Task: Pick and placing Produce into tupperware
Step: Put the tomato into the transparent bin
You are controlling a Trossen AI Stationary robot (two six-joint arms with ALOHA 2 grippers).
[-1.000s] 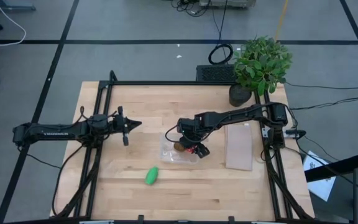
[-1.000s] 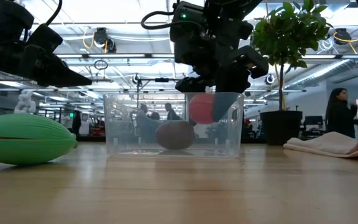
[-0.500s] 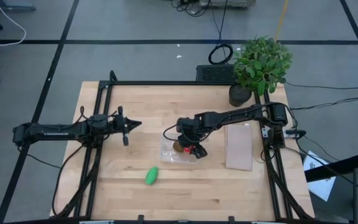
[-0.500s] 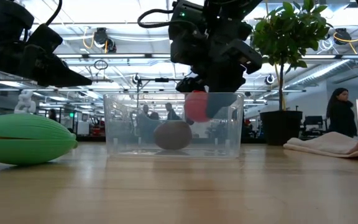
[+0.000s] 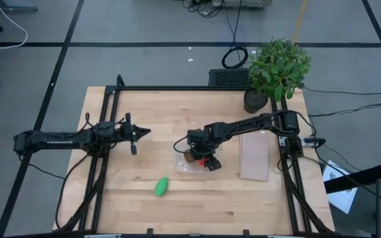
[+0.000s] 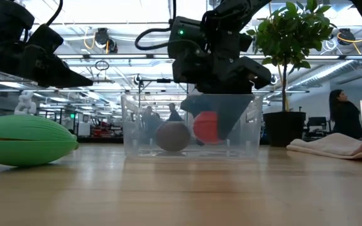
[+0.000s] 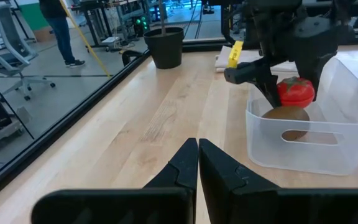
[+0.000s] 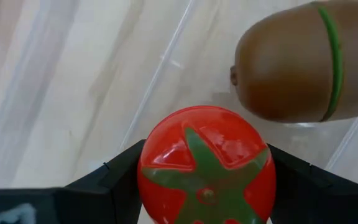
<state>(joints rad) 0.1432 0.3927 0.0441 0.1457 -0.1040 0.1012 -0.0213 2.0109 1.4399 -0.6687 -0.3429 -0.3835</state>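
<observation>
**Tomato held low inside the tupperware, green piece waiting on the near side**

Nearest lies the green piece [image 5: 161, 186], alone on the counter [image 5: 243, 198], its long axis running from near-left to far-right. It is well apart from both arms, to the near-left of the tupperware [image 5: 192, 163].

Further in, the right tool [image 5: 207, 160] reaches down into the tupperware and is closed around the tomato [image 6: 207, 127], one finger on each side. The kiwi [image 6: 172, 136] rests just beside it on the container floor.

The left tool [image 5: 135, 138] hovers over the far-left part of the counter with fingers pressed together, holding nothing. I judge that this arm is the closer one for the green piece, which lies nearward and to the right of it.
</observation>
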